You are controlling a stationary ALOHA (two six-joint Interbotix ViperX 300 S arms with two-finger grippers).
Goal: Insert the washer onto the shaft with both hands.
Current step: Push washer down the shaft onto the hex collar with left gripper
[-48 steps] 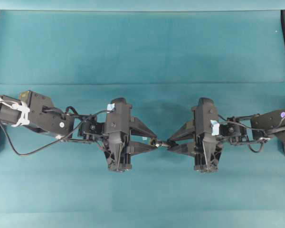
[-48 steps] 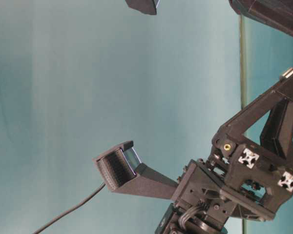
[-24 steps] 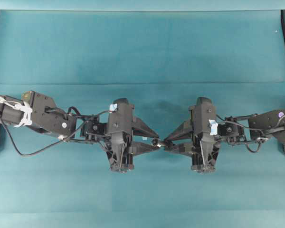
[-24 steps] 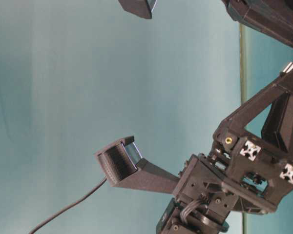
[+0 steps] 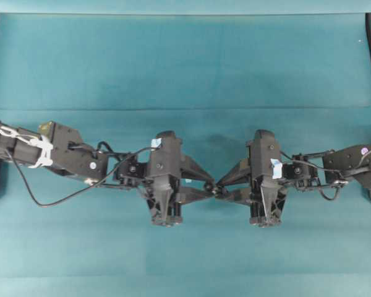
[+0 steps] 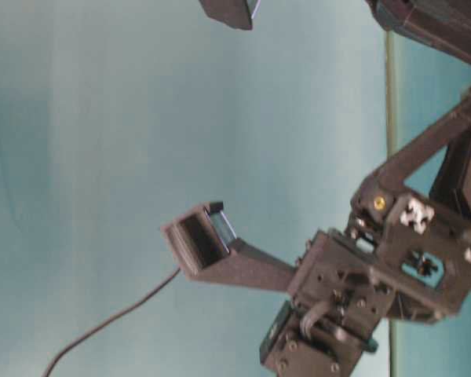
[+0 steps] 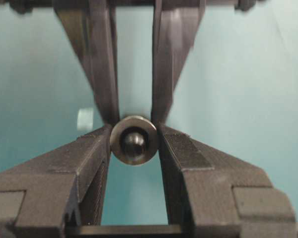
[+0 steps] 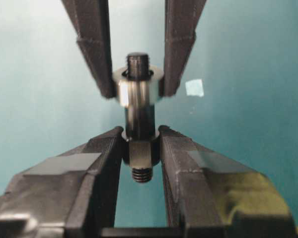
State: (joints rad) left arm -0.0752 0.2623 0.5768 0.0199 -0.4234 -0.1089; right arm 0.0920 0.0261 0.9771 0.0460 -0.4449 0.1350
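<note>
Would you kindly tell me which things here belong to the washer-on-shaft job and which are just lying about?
Part of the job:
- round silvery metal washer, already over the shaft's thin end
- dark grey stepped metal shaft
- left gripper, holding the washer
- right gripper, holding the shaft

Just lying about:
- pale blue tape scrap
- teal cloth table cover

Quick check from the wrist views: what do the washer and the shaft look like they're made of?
Washer: likely metal, silvery-grey with a smooth, slightly glossy face that catches light at the rim. Shaft: likely metal too, dark grey to black, perhaps coated; it shows soft sheen along the barrel and cut threads at both ends.
</note>
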